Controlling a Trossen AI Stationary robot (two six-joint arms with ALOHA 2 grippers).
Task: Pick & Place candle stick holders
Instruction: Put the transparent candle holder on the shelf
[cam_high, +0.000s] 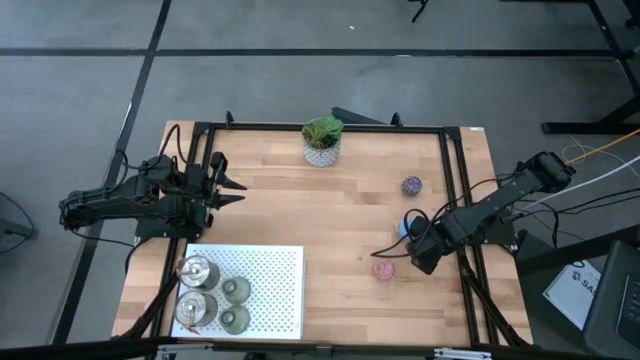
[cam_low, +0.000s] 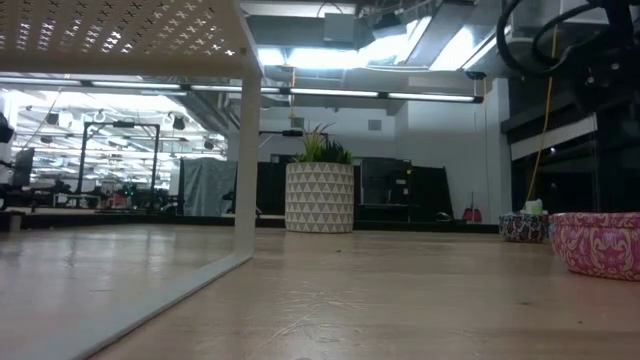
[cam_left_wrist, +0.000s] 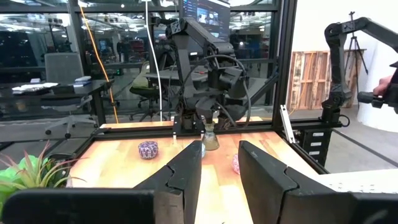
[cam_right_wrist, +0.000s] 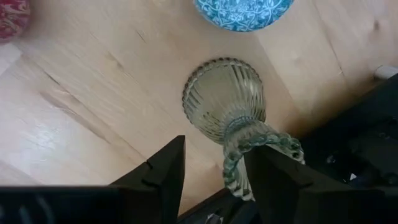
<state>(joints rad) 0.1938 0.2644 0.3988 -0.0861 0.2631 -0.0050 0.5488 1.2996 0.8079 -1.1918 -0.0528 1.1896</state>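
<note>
Right gripper is closing on a ribbed olive-grey holder between its fingers near the table's right edge, just beside the blue holder. I see the pink holder close by and the purple holder apart toward the plant. Table centre is bare wood. Left gripper waits at the left side, jaws part open and holding nothing. On the white tray at the front-left sit two silver holders and two olive-grey ones.

Left gripper waits at nine o'clock, jaws parted, pointing toward three. Right gripper reaches in from four o'clock — jaws closing on something.
</note>
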